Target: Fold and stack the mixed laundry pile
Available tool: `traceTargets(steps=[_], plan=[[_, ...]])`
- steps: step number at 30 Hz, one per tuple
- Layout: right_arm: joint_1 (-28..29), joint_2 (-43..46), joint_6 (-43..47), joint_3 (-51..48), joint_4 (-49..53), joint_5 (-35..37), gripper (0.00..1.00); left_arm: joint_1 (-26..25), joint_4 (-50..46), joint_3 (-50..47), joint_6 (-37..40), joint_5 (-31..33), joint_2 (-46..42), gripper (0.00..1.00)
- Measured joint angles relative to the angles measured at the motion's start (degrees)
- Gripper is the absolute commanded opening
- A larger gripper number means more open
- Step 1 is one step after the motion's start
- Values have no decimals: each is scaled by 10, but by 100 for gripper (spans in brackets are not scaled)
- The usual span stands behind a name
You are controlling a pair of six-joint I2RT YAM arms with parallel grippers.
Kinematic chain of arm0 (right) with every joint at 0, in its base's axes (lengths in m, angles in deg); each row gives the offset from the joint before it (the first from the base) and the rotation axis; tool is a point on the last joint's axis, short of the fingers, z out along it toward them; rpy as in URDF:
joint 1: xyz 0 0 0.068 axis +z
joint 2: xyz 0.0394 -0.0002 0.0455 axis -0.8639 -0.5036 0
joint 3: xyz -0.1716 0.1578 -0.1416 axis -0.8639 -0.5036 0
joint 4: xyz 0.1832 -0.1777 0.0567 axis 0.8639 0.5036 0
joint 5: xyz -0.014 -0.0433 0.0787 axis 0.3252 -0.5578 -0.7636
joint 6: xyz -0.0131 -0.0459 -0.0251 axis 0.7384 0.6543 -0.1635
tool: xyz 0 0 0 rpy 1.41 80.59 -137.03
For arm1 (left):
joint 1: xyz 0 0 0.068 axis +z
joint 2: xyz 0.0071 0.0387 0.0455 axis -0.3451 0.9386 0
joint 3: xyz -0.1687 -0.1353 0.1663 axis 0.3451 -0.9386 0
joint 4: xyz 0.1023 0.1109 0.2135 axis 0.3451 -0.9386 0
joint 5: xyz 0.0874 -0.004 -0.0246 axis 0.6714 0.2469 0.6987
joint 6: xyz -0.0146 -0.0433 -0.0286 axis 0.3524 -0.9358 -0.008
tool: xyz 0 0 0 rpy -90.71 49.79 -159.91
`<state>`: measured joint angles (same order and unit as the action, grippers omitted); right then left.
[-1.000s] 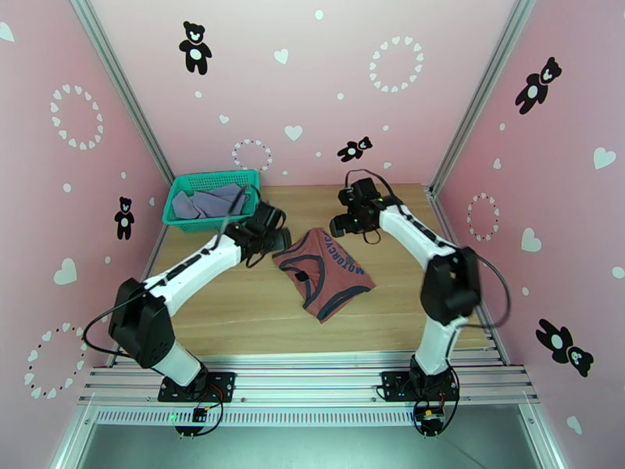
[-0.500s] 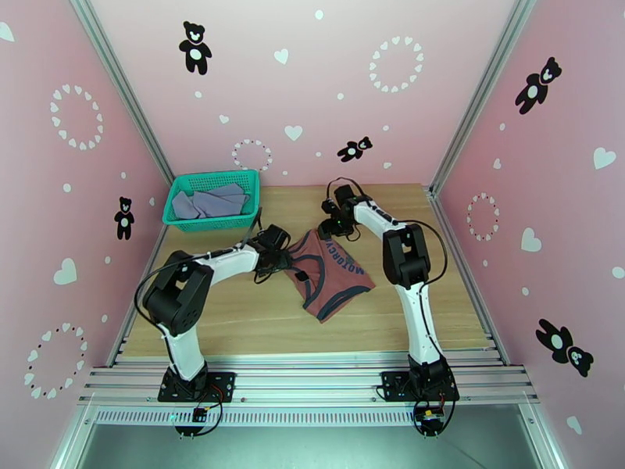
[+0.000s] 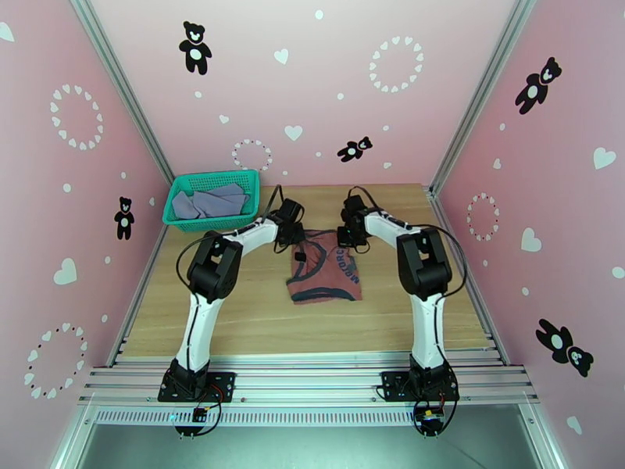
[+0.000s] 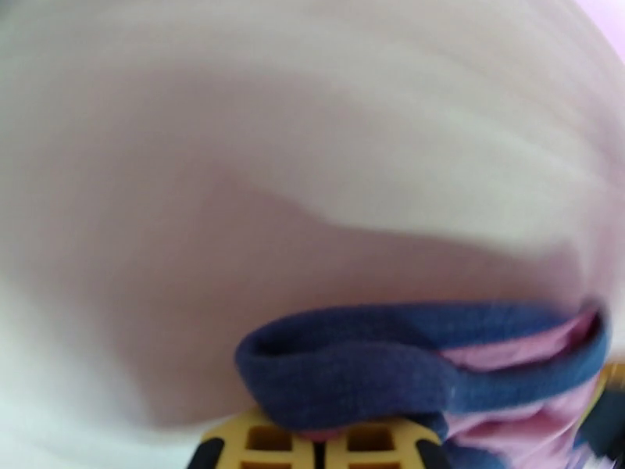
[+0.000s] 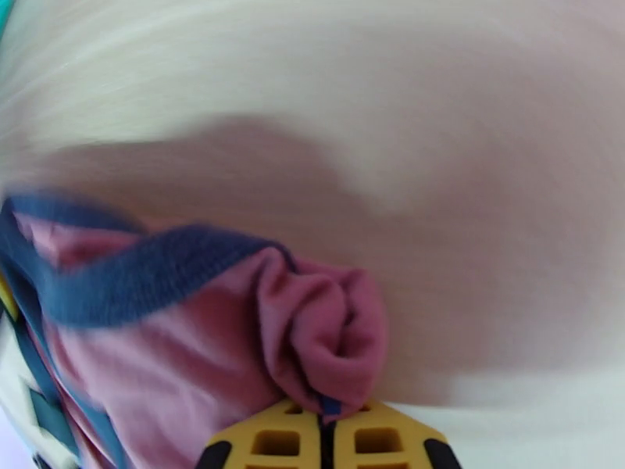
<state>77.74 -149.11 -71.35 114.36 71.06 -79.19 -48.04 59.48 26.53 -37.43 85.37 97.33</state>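
**Top external cam: left pincer (image 3: 297, 234) and right pincer (image 3: 344, 241) both clamped on the soft rust-red tank top with dark navy trim and chest lettering (image 3: 324, 275)**

So from above, the tank top sits between the two pincers and spreads from them back toward the arm bases, resting on the light wooden table (image 3: 234, 306). The left pincer has the garment's far left corner and the right pincer has its far right corner. The lettering runs just on the near side of the right pincer. Can't tell whether the pinched edge is lifted off the wood or not.

On the left wrist cam, the yellow fingers (image 4: 258, 441) are together at the bottom of the picture. A loop of navy trim sits right on top of them, and pinkish-red cloth trails off to their right. The right wrist cam is clearer: the jaws are closed on a bunched knob of red fabric, with a navy strip running off to the left of it. The background is a blur in both wrist shots.

The plain grey-lavender shirt (image 3: 205, 203) is crumpled inside the teal plastic mesh basket (image 3: 205, 222). That's off to the left of the left pincer and a bit farther back, apart from the tank top.
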Motion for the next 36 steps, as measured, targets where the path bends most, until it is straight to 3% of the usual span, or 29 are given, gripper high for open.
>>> traceTargets(steps=[3, 7, 9, 14, 20, 24, 28, 33, 36], plan=[[2, 85, -107, -131, -76, 37, 0, -5, -42, 134, 33, -41, 73, 22], [6, 168, -238, -275, -150, 83, 23, -12, -92, 268, 66, -57, 136, 60], [6, 181, -268, -290, -161, 100, 30, -6, -108, 293, 78, -56, 140, 70], [6, 181, -255, -269, -126, 140, 51, 7, -136, 290, 101, -30, 110, 73], [2, 209, -133, -198, -57, 180, 81, 5, -161, 133, 102, 20, -81, 73], [-3, 195, 1, -87, -5, 156, 85, -12, -154, -26, 61, 45, -286, 73], [-9, 123, 123, 37, 23, 94, 86, -46, -118, -220, -6, 45, -450, 75], [-16, 36, 222, 96, 54, 19, 87, -69, -36, -475, -117, 16, -505, 80], [-19, 3, 257, 105, 69, -13, 87, -80, -21, -557, -174, 16, -500, 82]])
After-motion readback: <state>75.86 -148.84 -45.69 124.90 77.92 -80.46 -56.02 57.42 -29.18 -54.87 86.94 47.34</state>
